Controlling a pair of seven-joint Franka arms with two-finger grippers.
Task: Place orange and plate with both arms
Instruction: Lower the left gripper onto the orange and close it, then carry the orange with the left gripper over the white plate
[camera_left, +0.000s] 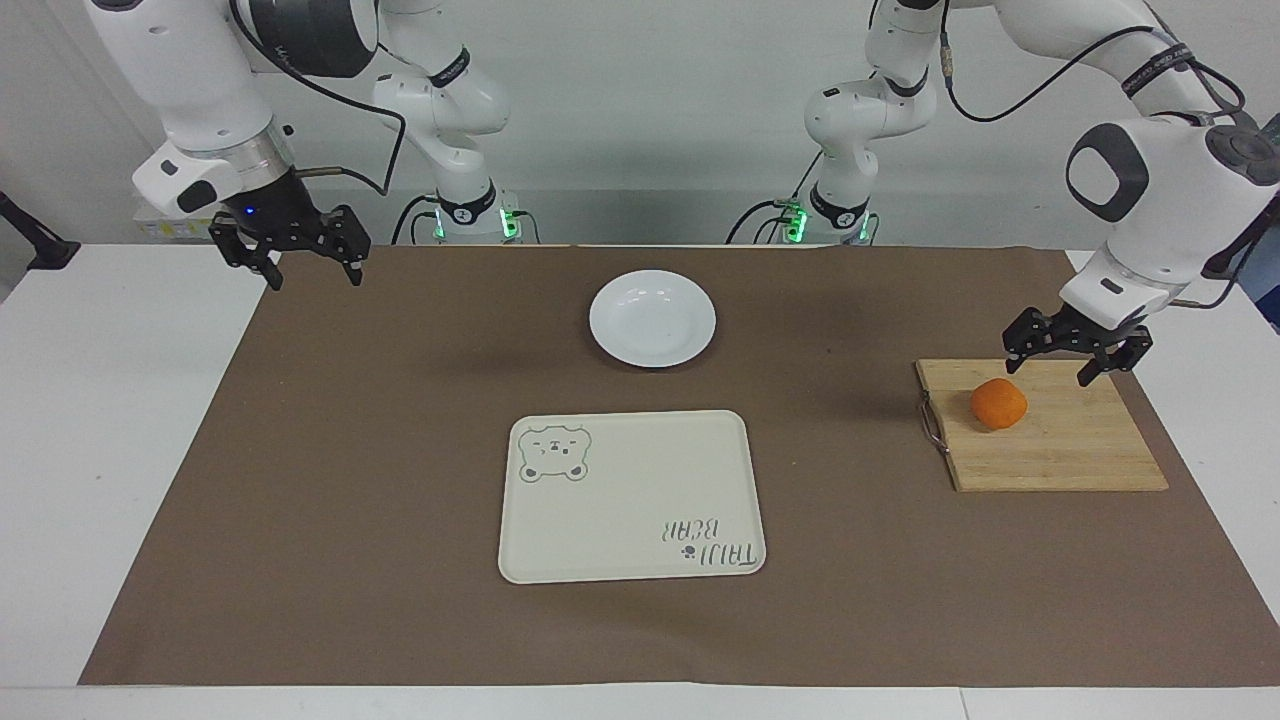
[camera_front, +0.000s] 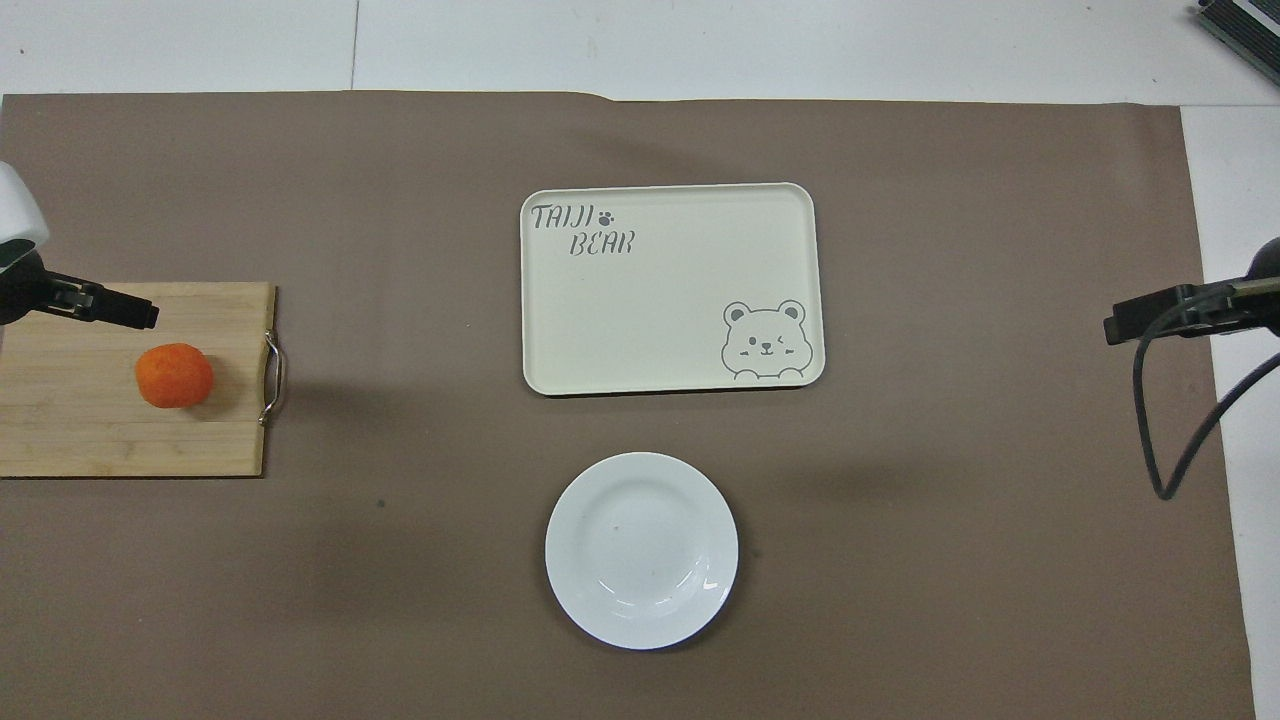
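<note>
The orange (camera_left: 998, 404) (camera_front: 174, 375) lies on a wooden cutting board (camera_left: 1060, 450) (camera_front: 70, 440) toward the left arm's end of the table. My left gripper (camera_left: 1047, 373) hangs open high over that board, well above the orange and apart from it, with nothing between its fingers. The white plate (camera_left: 652, 318) (camera_front: 641, 550) sits empty at mid-table, close to the robots. My right gripper (camera_left: 314, 281) waits open and empty in the air over the brown mat's edge at the right arm's end.
A cream tray with a bear drawing (camera_left: 630, 495) (camera_front: 670, 290) lies empty, farther from the robots than the plate. The board has a metal handle (camera_left: 932, 424) on its edge toward the tray. A brown mat (camera_left: 400, 420) covers the table.
</note>
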